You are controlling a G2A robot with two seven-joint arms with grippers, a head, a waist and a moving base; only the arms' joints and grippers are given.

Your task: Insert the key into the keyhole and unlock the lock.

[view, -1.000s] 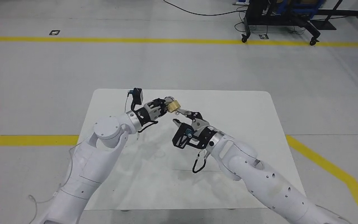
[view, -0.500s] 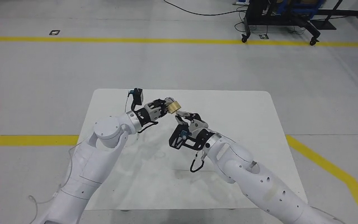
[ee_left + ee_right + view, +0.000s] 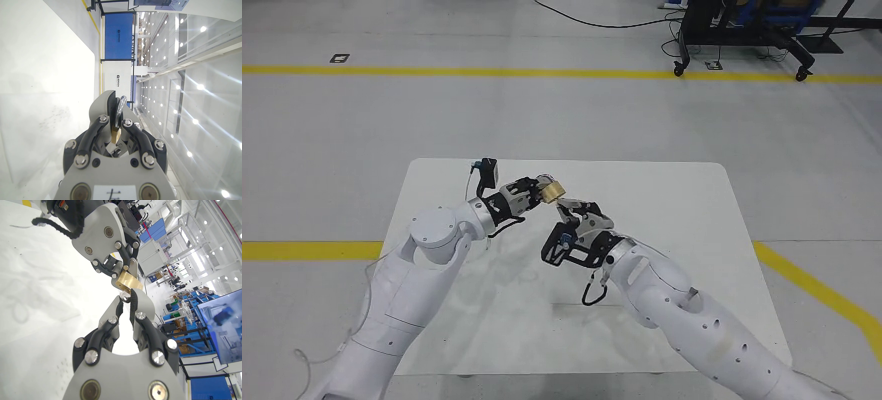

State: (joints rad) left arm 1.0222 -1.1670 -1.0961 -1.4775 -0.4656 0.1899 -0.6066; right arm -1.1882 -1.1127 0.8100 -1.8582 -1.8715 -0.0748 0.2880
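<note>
My left gripper [image 3: 542, 190] holds a brass padlock [image 3: 554, 189] in the air above the white table [image 3: 692, 200]. In the left wrist view the fingers [image 3: 105, 106] are shut on the silver shackle [image 3: 121, 106], with the brass body [image 3: 115, 135] between the linkages. My right gripper [image 3: 564, 207] sits just below and right of the padlock. In the right wrist view its fingertips [image 3: 133, 296] pinch the silver key [image 3: 125, 295], whose tip meets the bottom face of the padlock [image 3: 128, 282]. How deep the key sits in the keyhole is hidden. My left gripper [image 3: 124, 270] stands left of the lock.
The table's top carries nothing else; its rounded far corner [image 3: 92, 54] shows in the left wrist view. A yellow floor line [image 3: 442, 71] runs behind the table, and a black wheeled frame [image 3: 742, 40] stands far back.
My right arm has barely moved, but its gripper has closed further around the key. The left arm and the lock have stayed in place.
</note>
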